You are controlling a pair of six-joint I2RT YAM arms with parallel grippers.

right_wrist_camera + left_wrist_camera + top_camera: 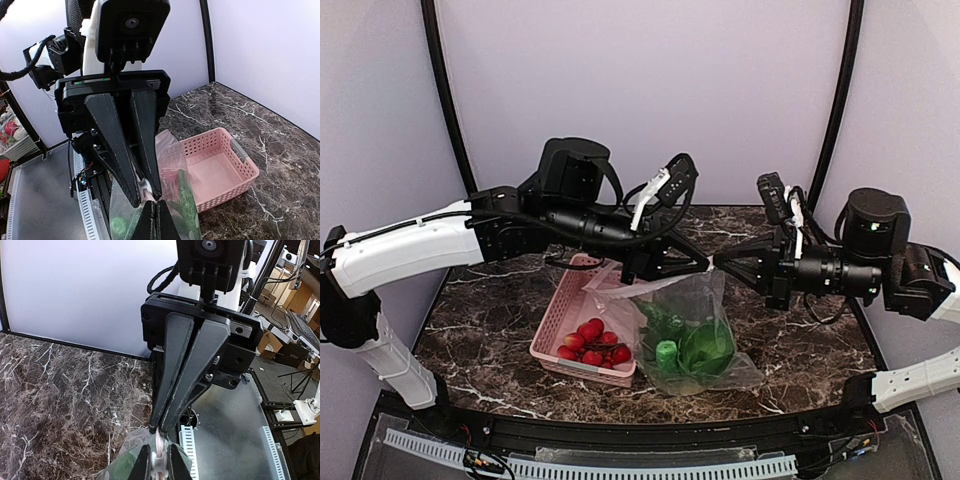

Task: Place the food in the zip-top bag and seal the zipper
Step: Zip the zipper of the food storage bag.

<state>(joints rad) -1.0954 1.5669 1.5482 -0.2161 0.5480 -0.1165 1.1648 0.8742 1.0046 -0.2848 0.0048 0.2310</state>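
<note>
Near the front of the marbled bench [800, 340], the clear zip-top bag [708, 298] sags with its bottom on the surface, the food [695, 345] (green toy vegetables, leafy and dark through the plastic) bunched low inside it. Just to its left sits a pink slatted basket [560, 310], its right rim touching the bag, with a cluster of small red toy fruit [592, 340] at its near end; the basket's far end shows bare in the right wrist view. Above and slightly beyond the vegetables, the bag's mouth is drawn up to a peak where the two arms meet tip to tip over the middle of the bench. The left claw [703, 266], reaching in from the left, is clenched on the zipper [159, 452], whose pale strip shows pinched between its dark fingers in the left wrist view. The right claw [720, 262], reaching in from the right, has its fingers pressed together on the same strip, just beside the left claw's grip and nearly touching it. The plastic hangs in loose folds from that shared pinch down to the vegetables. How much of the mouth is closed cannot be told from these views. Farther back, pale walls close off the bench.
</note>
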